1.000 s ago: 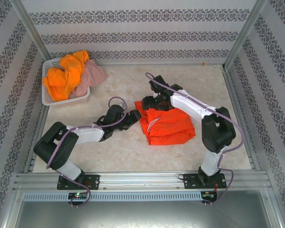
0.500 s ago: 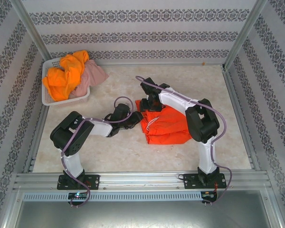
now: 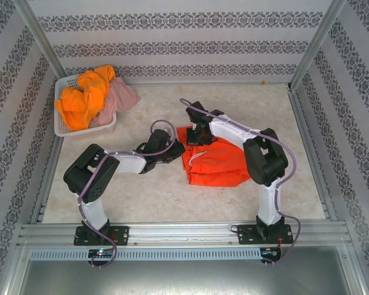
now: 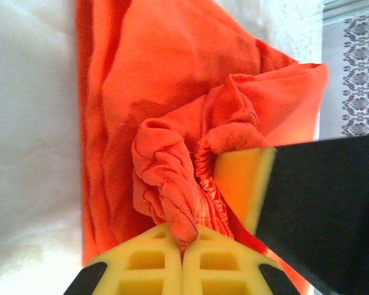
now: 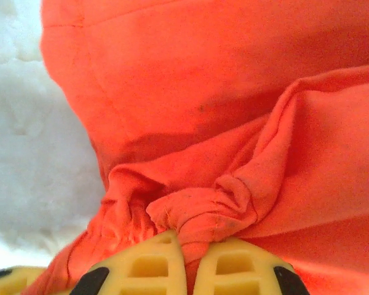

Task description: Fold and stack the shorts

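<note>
Bright red-orange cloth shorts (image 3: 218, 165) lying bunched at centre of pale marbled tabletop (image 3: 154, 196). Left gripper (image 4: 183, 244) stretching in from left, yellow fingers (image 4: 147, 258) pinching twisted fold of gathered waistband at shorts' left edge, jaws squeezing together on cloth. Right gripper (image 5: 187, 249) hanging over shorts' far left corner, clamping second wad of same fabric, just beside left gripper. Rest of shorts spreading right and nearer. Lighter yellow-orange shorts (image 3: 83, 98) and dusty pink shorts (image 3: 118, 97) heaping in white plastic mesh basket (image 3: 63, 128) at far left, well apart.
</note>
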